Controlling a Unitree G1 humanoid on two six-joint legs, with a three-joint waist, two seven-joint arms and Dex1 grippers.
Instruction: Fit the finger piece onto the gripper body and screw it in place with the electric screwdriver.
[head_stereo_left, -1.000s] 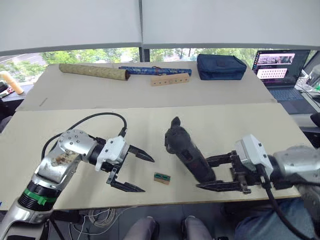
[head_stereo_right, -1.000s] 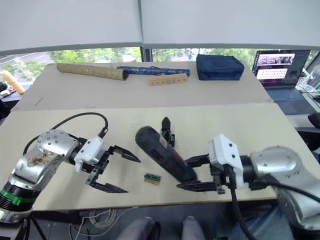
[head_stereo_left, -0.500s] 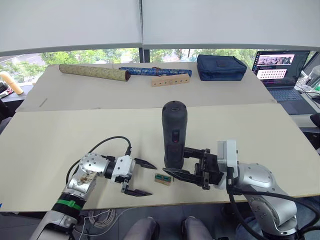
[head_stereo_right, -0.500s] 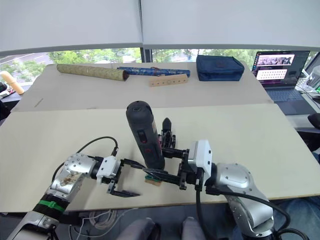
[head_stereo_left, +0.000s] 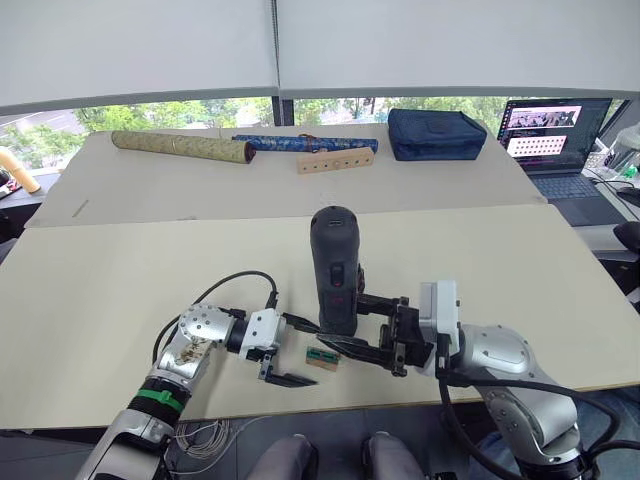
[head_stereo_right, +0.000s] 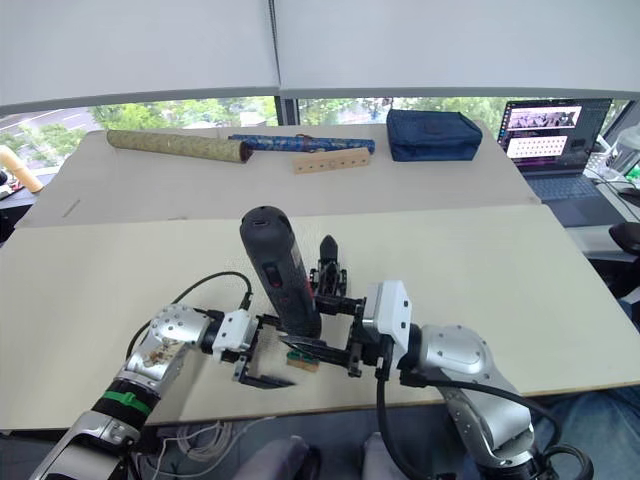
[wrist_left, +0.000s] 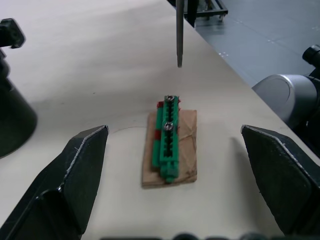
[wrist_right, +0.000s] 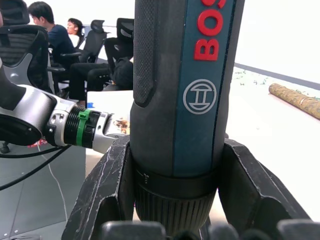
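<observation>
Holding the electric screwdriver (head_stereo_left: 334, 268) upright in my right gripper (head_stereo_left: 372, 330), both fingers clamped round its lower barrel, I have its long axis near vertical and its thin bit (wrist_left: 179, 32) pointing down at the table (head_stereo_left: 120, 270). The tip hangs just beyond the far end of the small green-and-tan block (wrist_left: 170, 141), not touching it. The gripper body (head_stereo_right: 329, 275) stands just behind the screwdriver, farther from me than either gripper, with what looks like the finger piece (head_stereo_right: 327, 245) pointing up from its top. My left gripper (head_stereo_left: 292, 350) is spread wide and empty, its fingers flanking the block. That block carries two screws (wrist_left: 169, 111) along its ridge.
</observation>
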